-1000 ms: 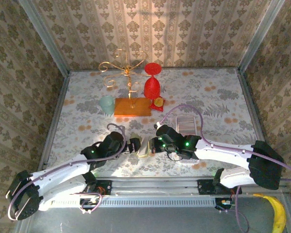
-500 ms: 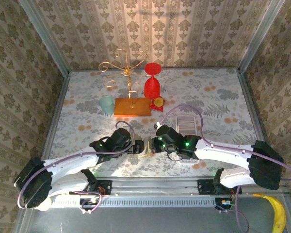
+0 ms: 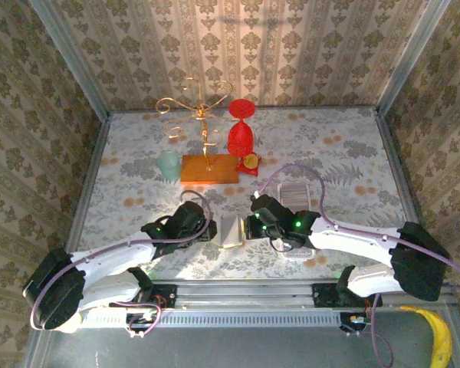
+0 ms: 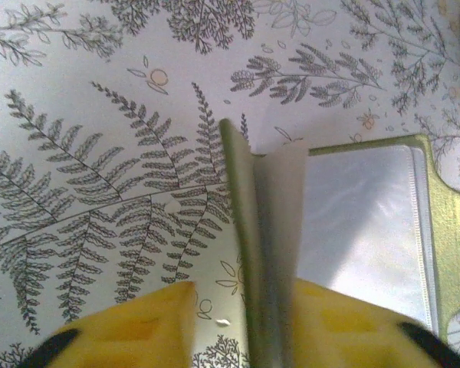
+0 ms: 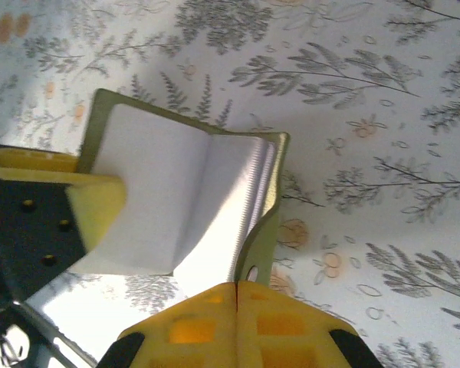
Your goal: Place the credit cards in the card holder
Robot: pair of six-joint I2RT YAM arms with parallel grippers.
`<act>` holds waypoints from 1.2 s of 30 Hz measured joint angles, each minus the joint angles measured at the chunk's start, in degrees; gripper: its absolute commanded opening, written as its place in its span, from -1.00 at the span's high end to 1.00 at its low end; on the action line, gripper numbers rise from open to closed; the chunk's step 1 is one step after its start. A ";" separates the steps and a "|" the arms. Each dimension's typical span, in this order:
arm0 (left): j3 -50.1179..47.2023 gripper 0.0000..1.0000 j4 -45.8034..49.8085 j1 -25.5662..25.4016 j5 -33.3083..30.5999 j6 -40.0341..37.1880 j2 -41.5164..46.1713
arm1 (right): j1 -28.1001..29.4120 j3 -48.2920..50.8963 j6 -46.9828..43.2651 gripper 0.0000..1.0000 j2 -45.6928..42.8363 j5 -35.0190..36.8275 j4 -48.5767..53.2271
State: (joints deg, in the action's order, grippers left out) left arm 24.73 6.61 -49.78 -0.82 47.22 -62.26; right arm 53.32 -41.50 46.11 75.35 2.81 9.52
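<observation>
One card holder (image 3: 230, 230), left tool closing on it, right tool (image 5: 236, 293) alongside

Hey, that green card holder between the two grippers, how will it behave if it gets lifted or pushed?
Probably floppy: its clear sleeves bend and fan out where the card holder lies open. Likely light, being just thin sheets; the left gripper is closing on one cover edge. The sleeves look glossy, so it may be slippery.
</observation>
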 measured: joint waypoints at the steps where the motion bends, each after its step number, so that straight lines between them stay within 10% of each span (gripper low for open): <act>1: -0.24 0.67 -0.26 0.00 0.24 0.35 0.00 | -0.37 0.04 -0.13 1.00 0.15 0.00 0.17; 10: -3.56 0.89 -3.43 0.00 1.09 2.58 1.53 | -3.50 0.04 -1.57 0.97 4.07 1.51 2.73; 20: -6.14 0.48 -6.32 -0.44 1.05 5.57 2.84 | -2.10 -2.25 -4.17 0.11 -0.94 4.70 13.51; 28: -7.28 0.15 -5.27 -0.81 0.76 7.04 8.39 | 3.87 -9.42 -4.39 0.06 -4.33 4.70 16.44; 36: -8.87 0.40 -4.24 -0.81 -0.79 8.28 15.45 | 5.84 -12.35 -4.22 0.19 7.50 3.80 14.69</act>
State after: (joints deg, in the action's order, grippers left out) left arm 15.86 2.37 -50.59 -1.61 55.51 -46.81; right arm 59.16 -53.84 41.89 82.85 6.61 24.21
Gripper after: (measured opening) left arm 0.333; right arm 0.416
